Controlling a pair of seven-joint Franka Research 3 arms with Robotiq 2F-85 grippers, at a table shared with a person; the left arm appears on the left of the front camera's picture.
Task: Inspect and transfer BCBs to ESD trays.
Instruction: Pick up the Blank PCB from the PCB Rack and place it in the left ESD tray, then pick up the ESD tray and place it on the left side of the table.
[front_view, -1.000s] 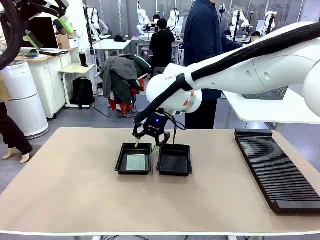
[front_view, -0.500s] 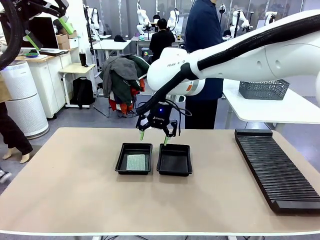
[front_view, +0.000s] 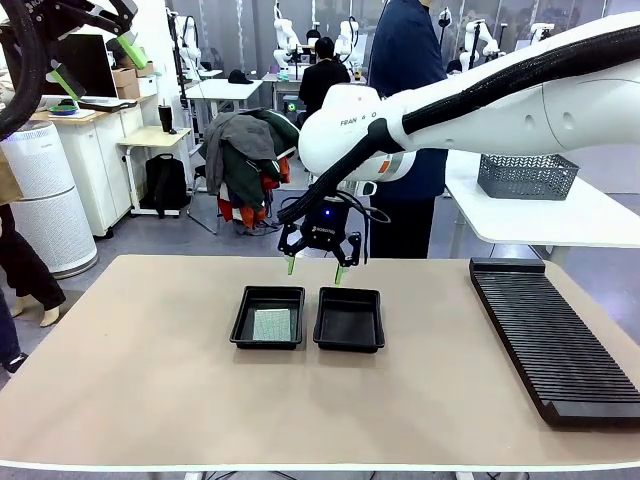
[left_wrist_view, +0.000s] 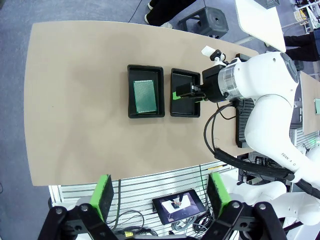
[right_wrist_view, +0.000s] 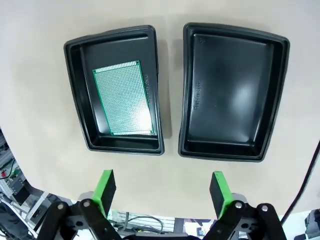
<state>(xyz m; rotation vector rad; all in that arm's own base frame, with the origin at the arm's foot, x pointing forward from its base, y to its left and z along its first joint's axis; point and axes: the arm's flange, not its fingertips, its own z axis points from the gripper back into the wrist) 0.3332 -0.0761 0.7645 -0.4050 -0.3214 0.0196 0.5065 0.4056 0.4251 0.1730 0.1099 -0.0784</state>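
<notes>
Two black ESD trays sit side by side mid-table. The left tray (front_view: 268, 316) (right_wrist_view: 116, 90) (left_wrist_view: 145, 91) holds one green BCB (front_view: 271, 324) (right_wrist_view: 123, 98) (left_wrist_view: 145, 97) lying flat on its floor. Nothing lies in the right tray (front_view: 349, 320) (right_wrist_view: 232, 92) (left_wrist_view: 185, 93). My right gripper (front_view: 316, 267) (right_wrist_view: 162, 190) hangs open above the far edge of the two trays, holding nothing. High over the table, my left gripper (left_wrist_view: 160, 194) (front_view: 98, 62) is open with nothing between its green pads.
A long black ribbed rack (front_view: 553, 338) lies along the right side of the table. A person in dark clothes (front_view: 408, 90) stands at the far edge behind the right arm. A grey mesh basket (front_view: 527, 176) sits on the white table beyond.
My right gripper has risen from just over the left tray and shifted slightly right, its jaws opening a little wider. The BCB stays flat in the left tray.
</notes>
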